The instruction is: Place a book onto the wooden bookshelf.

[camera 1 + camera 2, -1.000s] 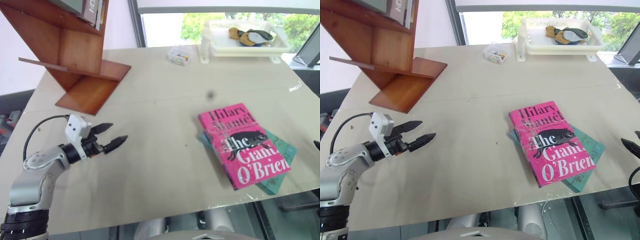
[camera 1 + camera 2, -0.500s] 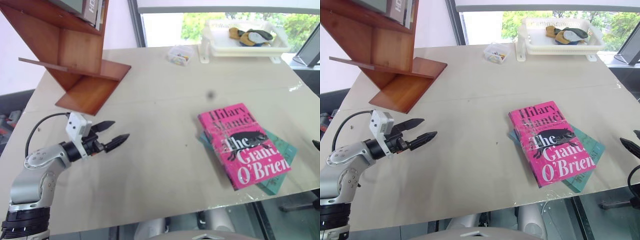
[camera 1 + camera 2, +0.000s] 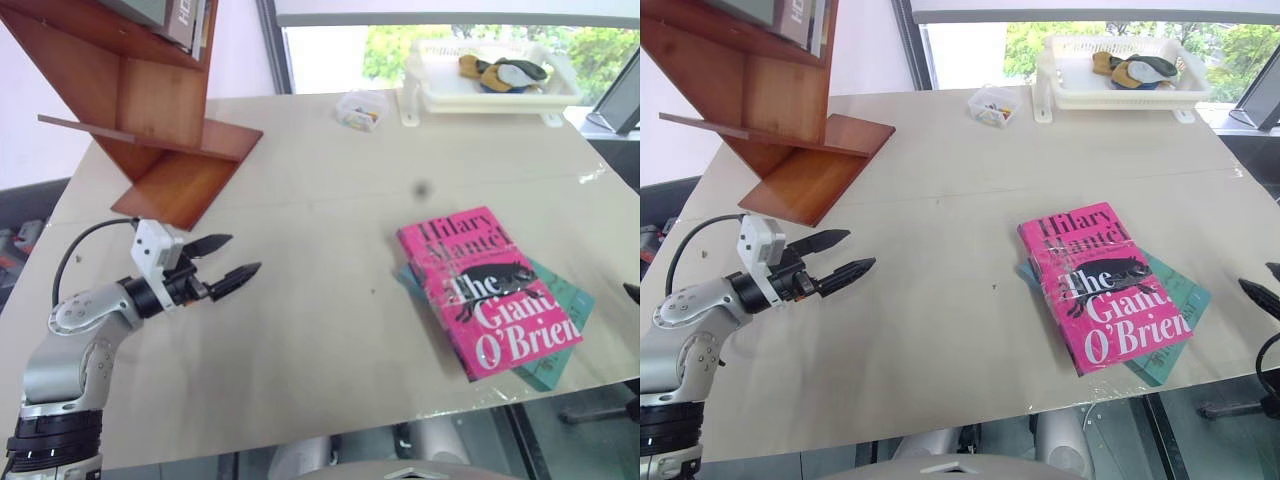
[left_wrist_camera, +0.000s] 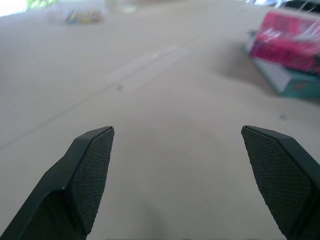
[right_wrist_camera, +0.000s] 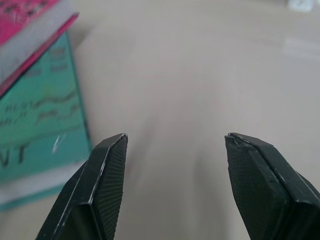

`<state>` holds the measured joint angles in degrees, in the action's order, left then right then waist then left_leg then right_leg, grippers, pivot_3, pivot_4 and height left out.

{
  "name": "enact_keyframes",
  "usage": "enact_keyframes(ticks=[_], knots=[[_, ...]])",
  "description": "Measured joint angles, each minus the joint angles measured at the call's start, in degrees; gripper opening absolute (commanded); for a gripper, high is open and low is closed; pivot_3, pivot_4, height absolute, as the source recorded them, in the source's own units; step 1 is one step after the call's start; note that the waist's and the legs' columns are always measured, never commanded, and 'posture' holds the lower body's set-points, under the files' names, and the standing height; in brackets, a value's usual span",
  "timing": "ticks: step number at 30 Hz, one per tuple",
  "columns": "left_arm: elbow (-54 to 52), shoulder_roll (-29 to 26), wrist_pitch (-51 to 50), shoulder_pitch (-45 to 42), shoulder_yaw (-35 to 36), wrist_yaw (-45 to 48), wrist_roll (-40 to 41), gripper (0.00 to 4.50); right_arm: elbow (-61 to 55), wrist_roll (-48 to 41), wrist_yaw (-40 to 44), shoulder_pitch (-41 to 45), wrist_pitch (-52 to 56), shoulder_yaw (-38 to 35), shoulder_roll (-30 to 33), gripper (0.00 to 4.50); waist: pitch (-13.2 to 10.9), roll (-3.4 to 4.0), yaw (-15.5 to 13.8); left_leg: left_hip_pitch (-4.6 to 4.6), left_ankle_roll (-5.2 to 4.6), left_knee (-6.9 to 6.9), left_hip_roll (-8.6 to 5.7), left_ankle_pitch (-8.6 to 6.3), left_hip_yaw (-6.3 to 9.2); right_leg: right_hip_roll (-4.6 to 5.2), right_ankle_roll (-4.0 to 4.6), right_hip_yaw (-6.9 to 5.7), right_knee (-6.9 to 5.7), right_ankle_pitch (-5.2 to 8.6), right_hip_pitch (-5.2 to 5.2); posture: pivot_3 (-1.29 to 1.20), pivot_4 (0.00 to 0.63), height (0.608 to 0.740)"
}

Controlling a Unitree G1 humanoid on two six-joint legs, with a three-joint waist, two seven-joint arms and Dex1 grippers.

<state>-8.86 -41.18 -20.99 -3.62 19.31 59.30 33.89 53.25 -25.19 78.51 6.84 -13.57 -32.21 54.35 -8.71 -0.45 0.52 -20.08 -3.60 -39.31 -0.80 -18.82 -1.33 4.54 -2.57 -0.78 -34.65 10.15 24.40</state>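
The pink book lies face up on the right half of the table, stacked on a teal-blue book. At the back left stands the wooden bookshelf, its slanted boards resting on the table. My left gripper hovers open and empty over the left part of the table, just in front of the shelf's foot, pointing toward the books. The left wrist view shows the book far ahead of the fingers. My right gripper is open and empty at the table's right edge, beside the teal book.
A white tray holding a few items stands at the back right, with a small clear box of coloured bits next to it. Other books stand in the shelf's upper part. The table's front edge runs close below the books.
My left gripper has risen a little and drifted slightly toward the shelf's foot, still open. The books and the right gripper have not moved.
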Motion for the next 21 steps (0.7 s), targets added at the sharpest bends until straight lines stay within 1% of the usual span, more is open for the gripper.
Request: enact_keyframes(ticks=[3, 5, 7, 10, 14, 17, 21], knots=[[-0.1, -1.7, -3.4, -3.2, 1.4, 5.5, 8.0, 4.38, -3.9, 0.0, 1.0, -4.2, 1.8, 0.5, -0.4, 3.15, 0.0, 0.00, -0.1, -0.01, 0.00, -0.01, 0.00, 0.00, 0.04, 0.00, 0.00, -0.04, -0.02, 0.00, 0.00, 0.00, 0.150, 0.740], [-0.2, -3.8, -4.5, -5.9, 3.1, 7.5, 10.9, 4.38, -6.6, 0.0, 1.1, -6.0, 2.4, 1.4, -1.0, 3.15, 0.0, 0.03, 0.1, 0.01, 0.00, -0.01, 0.00, 0.00, 0.03, 0.00, 0.00, -0.03, -0.03, 0.00, 0.00, 0.00, 0.150, 0.740], [-0.3, -4.8, -4.5, -7.0, 3.5, 8.5, 11.3, 4.38, -8.6, 0.0, 1.1, -7.2, 2.9, 2.0, -1.7, 3.15, 0.1, 0.13, 0.3, 0.08, -0.01, 0.00, -0.01, 0.00, -0.06, -0.05, -0.01, 0.02, -0.04, 0.00, -0.02, 0.00, 0.150, 0.740], [-0.1, -8.0, -4.9, -8.7, 3.2, 11.7, 11.4, 4.38, -15.5, -0.1, 1.0, -8.3, 5.0, 4.8, -4.7, 3.15, 0.0, 0.04, 0.4, 0.13, 0.00, 0.00, 0.03, 0.00, -0.10, -0.43, -0.01, -0.01, -0.08, 0.00, -0.03, 0.00, 0.150, 0.740], [-0.1, -10.7, -5.0, -8.9, 4.1, 15.2, 12.3, 4.38, -19.8, 0.9, 0.7, -7.6, 5.4, 8.2, -5.6, 3.15, -0.1, 0.12, 0.2, 0.15, -0.02, 0.00, 0.00, 0.00, -0.16, -0.45, -0.02, -0.01, -0.07, 0.01, -0.02, 0.00, 0.150, 0.740], [0.2, -11.1, -4.5, -8.4, 4.8, 16.5, 12.2, 4.38, -20.9, 1.3, 0.0, -6.5, 5.4, 9.3, -6.2, 3.15, -0.1, 0.07, 0.2, 0.15, -0.01, 0.00, 0.01, 0.00, -0.15, -0.48, -0.02, -0.02, -0.06, 0.01, -0.02, 0.00, 0.150, 0.740], [0.5, -11.6, -2.1, -7.1, 4.9, 18.2, 9.9, 4.38, -22.4, 2.2, -1.3, -3.0, 6.0, 13.5, -10.2, 3.15, -0.1, 0.07, 0.2, 0.17, 0.00, 0.00, 0.02, 0.00, -0.16, -0.50, -0.02, -0.01, -0.09, 0.01, -0.02, 0.00, 0.150, 0.740]])
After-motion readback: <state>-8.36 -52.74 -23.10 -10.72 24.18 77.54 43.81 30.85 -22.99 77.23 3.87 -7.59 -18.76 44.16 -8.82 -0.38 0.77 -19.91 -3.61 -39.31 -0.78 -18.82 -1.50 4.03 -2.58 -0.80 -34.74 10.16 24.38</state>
